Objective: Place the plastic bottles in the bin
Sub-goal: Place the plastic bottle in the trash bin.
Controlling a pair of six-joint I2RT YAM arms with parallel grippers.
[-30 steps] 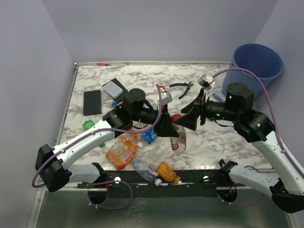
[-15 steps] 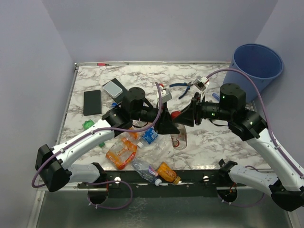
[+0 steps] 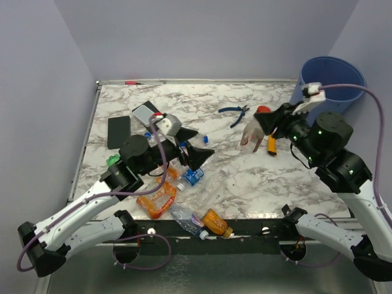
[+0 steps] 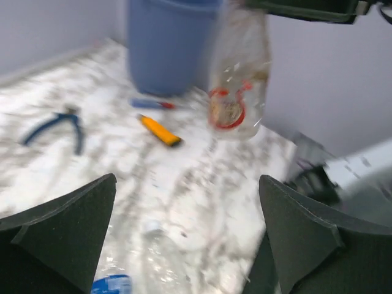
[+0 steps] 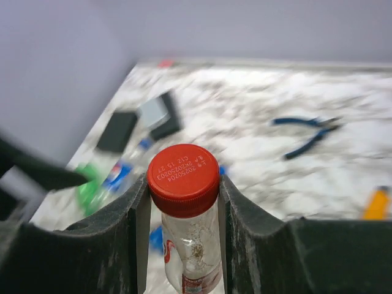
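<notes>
A clear bottle with a red cap (image 3: 253, 130) hangs in the air, neck up, with my right gripper (image 3: 265, 119) shut on it just under the cap (image 5: 183, 171). It is left of the blue bin (image 3: 331, 82), which stands off the table's far right corner. In the left wrist view the same bottle (image 4: 239, 79) hangs in front of the bin (image 4: 165, 43). My left gripper (image 3: 197, 151) stands open and empty over the table's middle left. Several bottles lie below it: orange (image 3: 157, 197), blue-labelled (image 3: 192, 176), clear (image 3: 214, 184), green (image 3: 114, 161).
Blue pliers (image 3: 234, 112) and an orange-handled tool (image 3: 271, 144) lie near the held bottle. A flat black slab (image 3: 119, 131) and a grey box (image 3: 144, 113) are at the far left. Two more bottles (image 3: 187, 220) (image 3: 217, 223) rest at the near edge.
My left gripper let go of the red-capped bottle, opened wide and drew back to the left. The right arm lifted the bottle and carried it right, toward the bin.
</notes>
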